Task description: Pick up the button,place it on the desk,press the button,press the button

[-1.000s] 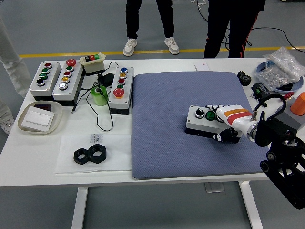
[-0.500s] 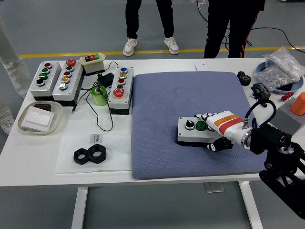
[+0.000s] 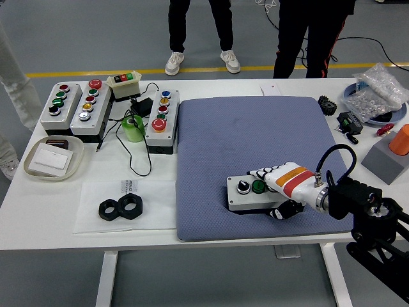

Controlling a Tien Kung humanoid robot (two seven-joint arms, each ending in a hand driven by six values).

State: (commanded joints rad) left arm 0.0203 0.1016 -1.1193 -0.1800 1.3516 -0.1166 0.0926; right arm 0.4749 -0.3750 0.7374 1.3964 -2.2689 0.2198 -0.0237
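Small button box: boxy, pale grey lid over black base, one black knob and one green round button on top. Sits on blue-grey mat, near its front edge, toward the right of centre. Clamped at its right end by right hand: white glove-like shell with red and orange stripe, fingers laid over the top, black thumb curled under the front side. Black arm with looped cable trailing off to the lower right corner. Left hand out of view.

Mat: woven, dimpled texture, rectangular with rounded corners, covering the middle of the white table.

Left side: two grey control boxes with red, green, yellow and black round buttons; a narrower button strip beside the mat; small cream switch box with black cables; green tape roll; oval tray holding a white card; two black hexagonal nuts on a clear plastic sheet.

Right edge: black gear, bag of white rings, orange cylinder on a grey wedge.

Beyond the far edge: grey smooth floor, yellow line, legs of people standing.
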